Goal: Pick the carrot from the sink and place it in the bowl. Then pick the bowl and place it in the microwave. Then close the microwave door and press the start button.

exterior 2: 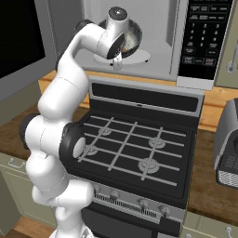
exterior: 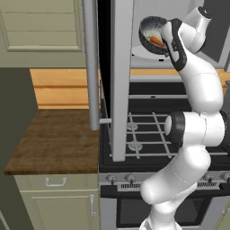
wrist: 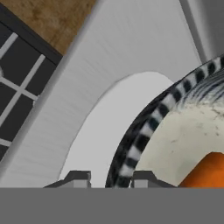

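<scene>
The bowl [exterior: 152, 33] is held tilted inside the open microwave [exterior 2: 160, 42], above the white turntable plate [wrist: 94, 131], with the carrot [exterior: 157, 41] lying in it. The gripper [wrist: 111, 179] has its two fingertips on either side of the bowl's near rim, a little apart, gripping it. The microwave door [exterior: 117, 81] stands wide open at the left, above the stove [exterior 2: 135, 148].

Nothing legible anywhere but the digits on the microwave's keypad. Rows of other pale button markings on the black control panel [exterior 2: 201, 35] of the microwave [exterior 2: 160, 56], too small and blurred to read. No brand or label discernible on the stove [exterior 2: 135, 139] or its knobs [exterior 2: 151, 207].
</scene>
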### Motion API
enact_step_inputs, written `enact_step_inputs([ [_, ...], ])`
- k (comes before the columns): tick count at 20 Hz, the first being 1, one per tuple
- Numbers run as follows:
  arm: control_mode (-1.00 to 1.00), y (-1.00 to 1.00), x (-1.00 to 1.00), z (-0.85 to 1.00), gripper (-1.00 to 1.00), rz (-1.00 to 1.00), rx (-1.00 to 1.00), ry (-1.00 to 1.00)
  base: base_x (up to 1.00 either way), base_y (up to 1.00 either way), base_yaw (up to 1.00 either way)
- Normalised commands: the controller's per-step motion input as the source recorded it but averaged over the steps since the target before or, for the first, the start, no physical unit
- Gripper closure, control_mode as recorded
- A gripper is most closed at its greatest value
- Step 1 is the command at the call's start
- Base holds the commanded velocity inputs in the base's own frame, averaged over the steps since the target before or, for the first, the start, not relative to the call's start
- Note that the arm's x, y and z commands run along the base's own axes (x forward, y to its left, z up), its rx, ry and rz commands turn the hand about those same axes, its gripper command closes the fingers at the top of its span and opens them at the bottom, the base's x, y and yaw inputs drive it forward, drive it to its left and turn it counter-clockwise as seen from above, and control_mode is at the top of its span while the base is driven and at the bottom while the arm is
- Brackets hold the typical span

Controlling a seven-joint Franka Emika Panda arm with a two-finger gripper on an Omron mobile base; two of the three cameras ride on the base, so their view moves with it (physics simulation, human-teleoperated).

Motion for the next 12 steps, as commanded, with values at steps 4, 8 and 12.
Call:
enact_step_inputs([
  [4,-1.0,0.0,0.0,0.02,-1.0,0.0,0.0,-0.12,0.0,0.0,0.0],
  [8,-1.0,-0.01,-0.14,0.0,-1.0,0.0,0.0,-0.25,0.0,0.0,0.0],
  [12,-1.0,0.0,-0.29,-0.02,-1.0,0.0,0.0,-0.31,0.0,0.0,0.0],
])
